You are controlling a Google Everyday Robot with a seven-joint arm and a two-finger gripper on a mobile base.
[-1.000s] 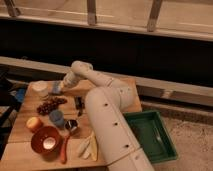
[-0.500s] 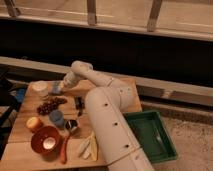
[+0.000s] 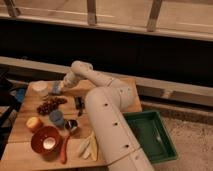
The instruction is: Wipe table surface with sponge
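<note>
Your table surface (image 3: 22, 150) takes up the lower left of the view. The white arm (image 3: 107, 125) comes in from 5 o'clock and crosses the table's right part. It bends near the far edge at 12 o'clock, then drops toward 10 o'clock.

Off the table's right edge, at 4 o'clock, sits the green tray (image 3: 150, 135). On the table at 7 o'clock you have the orange bowl (image 3: 45, 141). The white container (image 3: 40, 88) stands in the far left corner at 10 o'clock. A dark red cluster (image 3: 50, 105) lies at 5 o'clock of that container, and the blue cup (image 3: 56, 118) stands between the cluster and the bowl.

The sponge (image 3: 55, 89) is on the table just beside the white container, on its 3 o'clock side. Your gripper (image 3: 62, 86) is right at the sponge, on its 2 o'clock side. The claw is shut, but you cannot tell whether it has hold of the sponge.
</note>
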